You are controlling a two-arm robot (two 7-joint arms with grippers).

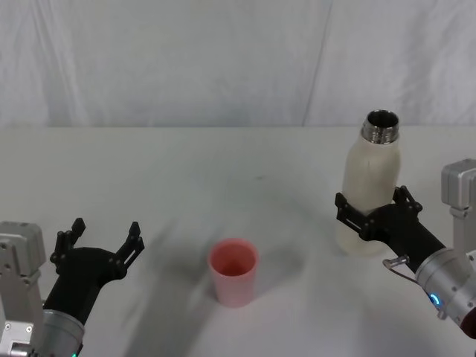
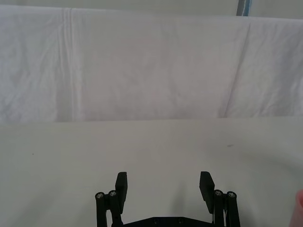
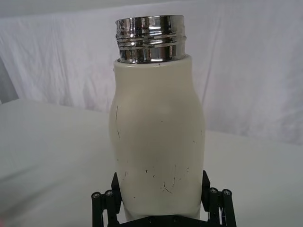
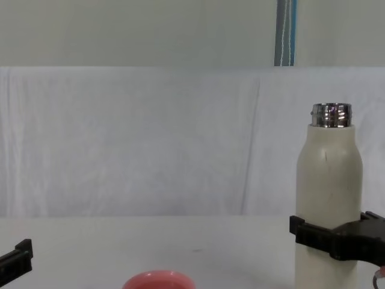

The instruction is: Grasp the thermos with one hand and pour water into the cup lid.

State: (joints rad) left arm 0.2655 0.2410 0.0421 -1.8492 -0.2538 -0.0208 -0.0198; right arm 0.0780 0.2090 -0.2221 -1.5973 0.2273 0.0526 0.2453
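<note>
- We see the thermos, a tall cream-white matte bottle with a shiny threaded steel neck, standing upright on the white table at the right side, its mouth uncapped.
- In the right wrist view the thermos shows small dark scratches on its lower body.
- Our right hand, a black gripper with blocky plastic fingers, has a finger on either side of the bottle's lower body; the fingers sit against its walls, grasping it.
- From the chest view the right hand bands the thermos below its middle.
- The cup lid, a small round salmon-pink cup, stands mouth up near the table's front centre, well apart from the thermos and to its left.
- Our left hand hovers low at the left, released, fingers spread with nothing between them.
- A white cloth backdrop hangs behind the table.
</note>
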